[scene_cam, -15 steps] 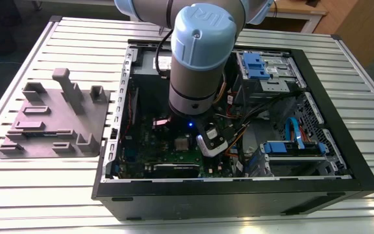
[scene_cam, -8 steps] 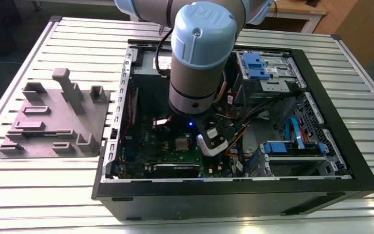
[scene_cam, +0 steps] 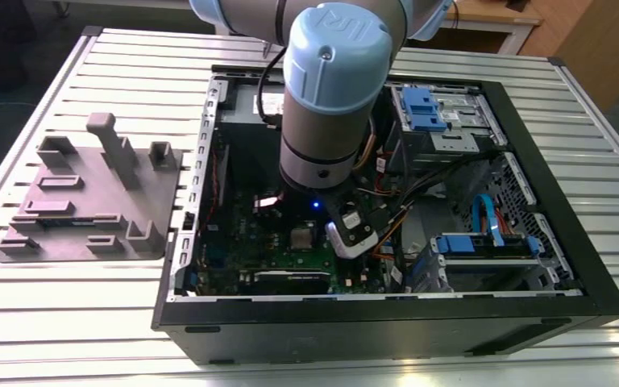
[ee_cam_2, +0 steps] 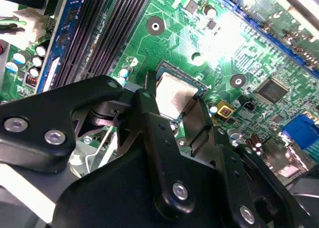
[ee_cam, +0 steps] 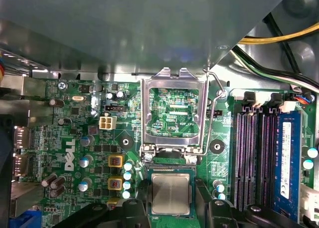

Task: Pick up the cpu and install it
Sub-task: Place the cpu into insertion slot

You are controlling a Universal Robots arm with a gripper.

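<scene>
Arm (scene_cam: 331, 105) reaches down into the open PC case (scene_cam: 396, 326), which lies open side up on the slatted table (scene_cam: 567, 105). The gripper (ee_cam: 171, 210) is right at the cpu (ee_cam: 171, 194), with its black metal close along two opposite sides of the chip in both wrist views. Can't tell whether it's clamped on the chip or just clear of it. The cpu lies flat, silver top up, inside the dark socket border on the green motherboard (ee_cam: 50, 138). The metal socket frame (ee_cam: 174, 78) is flipped open, hinged just beside the chip, with board showing through its window. The wire lever (ee_cam: 215, 113) runs along one side of the frame. The memory slots (ee_cam: 249, 158) are near the socket, with a blue stick (ee_cam: 286, 158) beside them. The grey holder tray (scene_cam: 84, 201) sits on the table at the exterior view's left of the case, well apart from the gripper.
</scene>
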